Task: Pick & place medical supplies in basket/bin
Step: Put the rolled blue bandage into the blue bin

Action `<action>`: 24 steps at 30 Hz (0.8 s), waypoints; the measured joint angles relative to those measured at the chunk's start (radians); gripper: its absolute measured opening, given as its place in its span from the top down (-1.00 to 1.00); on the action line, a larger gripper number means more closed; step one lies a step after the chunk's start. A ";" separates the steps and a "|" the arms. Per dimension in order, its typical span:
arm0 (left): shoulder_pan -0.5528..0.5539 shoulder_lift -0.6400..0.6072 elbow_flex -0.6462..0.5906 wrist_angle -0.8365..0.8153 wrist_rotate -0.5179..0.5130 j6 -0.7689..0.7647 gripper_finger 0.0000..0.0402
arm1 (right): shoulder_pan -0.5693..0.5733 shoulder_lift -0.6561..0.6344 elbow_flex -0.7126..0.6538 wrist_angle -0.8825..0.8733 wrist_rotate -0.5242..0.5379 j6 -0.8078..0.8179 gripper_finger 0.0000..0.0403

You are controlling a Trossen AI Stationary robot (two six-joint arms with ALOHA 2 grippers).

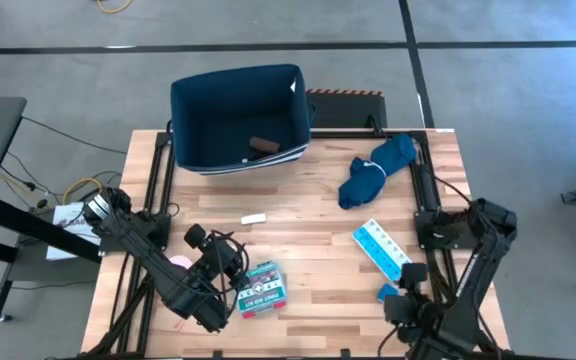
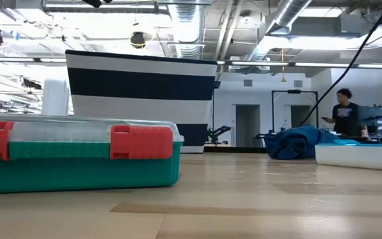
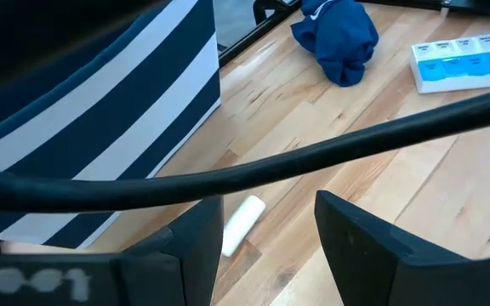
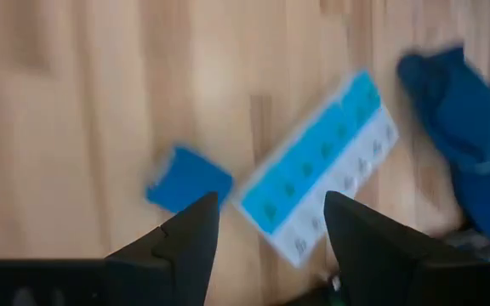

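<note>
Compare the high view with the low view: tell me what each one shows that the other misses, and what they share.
Only the high view shows both arms, the left gripper and right gripper, the brown oblong inside the bin, the small blue box, a small white stick and the pink roll.

Only the low view shows a person in the room behind.

Both show the bin, first-aid box, blue cloth and pill organiser.
</note>
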State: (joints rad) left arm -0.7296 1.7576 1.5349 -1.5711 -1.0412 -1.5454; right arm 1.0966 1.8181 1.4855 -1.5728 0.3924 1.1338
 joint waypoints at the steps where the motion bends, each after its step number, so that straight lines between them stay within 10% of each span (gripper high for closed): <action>1: 0.000 0.000 0.000 0.000 0.000 0.010 0.11 | 0.012 -0.004 -0.037 0.010 -0.016 0.021 -0.05; 8: 0.002 0.000 0.000 0.000 0.000 0.040 0.11 | 0.034 -0.012 -0.171 0.077 -0.151 -0.003 -0.11; 18: 0.003 0.000 0.000 0.000 -0.001 0.042 0.11 | -0.002 -0.012 -0.201 0.329 -0.153 -0.567 -0.07; 24: 0.003 0.000 0.000 0.000 -0.001 0.042 0.11 | -0.052 -0.012 -0.201 0.325 -0.156 -0.638 -0.11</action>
State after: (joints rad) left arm -0.7269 1.7576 1.5349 -1.5710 -1.0420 -1.5032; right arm 1.0447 1.8061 1.2846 -1.2480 0.2362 0.4963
